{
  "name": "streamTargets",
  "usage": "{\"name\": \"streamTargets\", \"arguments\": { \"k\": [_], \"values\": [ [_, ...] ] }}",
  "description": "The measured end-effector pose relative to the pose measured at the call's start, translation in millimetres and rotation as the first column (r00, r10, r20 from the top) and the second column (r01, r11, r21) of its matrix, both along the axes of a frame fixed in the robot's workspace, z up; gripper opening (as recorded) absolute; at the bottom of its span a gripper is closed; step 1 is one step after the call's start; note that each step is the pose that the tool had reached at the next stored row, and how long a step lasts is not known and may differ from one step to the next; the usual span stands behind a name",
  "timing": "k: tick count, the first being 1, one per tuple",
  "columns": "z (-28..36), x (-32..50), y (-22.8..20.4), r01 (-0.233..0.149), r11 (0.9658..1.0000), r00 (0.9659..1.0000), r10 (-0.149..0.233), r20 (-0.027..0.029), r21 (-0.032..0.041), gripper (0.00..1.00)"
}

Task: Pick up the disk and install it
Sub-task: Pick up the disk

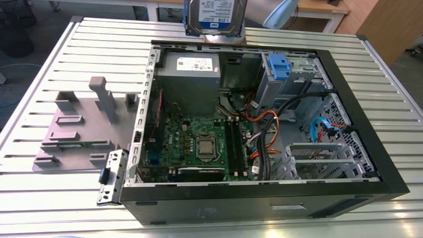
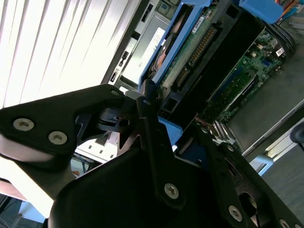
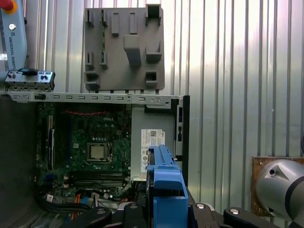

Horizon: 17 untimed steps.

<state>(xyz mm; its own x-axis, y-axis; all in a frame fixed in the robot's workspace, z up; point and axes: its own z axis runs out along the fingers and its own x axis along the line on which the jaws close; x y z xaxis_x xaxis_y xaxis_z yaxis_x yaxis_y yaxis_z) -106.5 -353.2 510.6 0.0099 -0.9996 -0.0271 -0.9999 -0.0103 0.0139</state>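
The disk [image 1: 215, 17], a silver drive with a blue-and-white label, hangs upright above the far edge of the open computer case [image 1: 264, 198] in the exterior view. Its blue rails and green circuit-board side show in the second wrist view [image 2: 190, 61]. In the first wrist view one blue rail [image 3: 166, 183] stands edge-on over the case. My gripper [image 2: 154, 116] is shut on the disk, with black fingers [image 2: 147, 102] clamped on its end. Inside the case, the metal drive cage [image 1: 294, 74] holds a blue latch [image 1: 278, 67] at the far right corner.
The case lies open on a slatted metal table [image 1: 59, 208]. It holds a grey power-supply box [image 1: 190, 67], a green motherboard [image 1: 198, 144] and loose cables [image 1: 264, 124]. A grey fixture plate with upright blocks [image 1: 79, 129] lies at the exterior view's left. A metal bracket [image 1: 112, 176] lies by the case's near left corner.
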Motion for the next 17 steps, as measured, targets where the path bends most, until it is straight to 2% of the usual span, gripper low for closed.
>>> {"name": "streamTargets", "arguments": {
  "k": [17],
  "values": [
    [-0.3,4.7,0.0,0.000,1.0000,1.0000,0.000,0.0000,0.0000,0.36]
  ]
}}
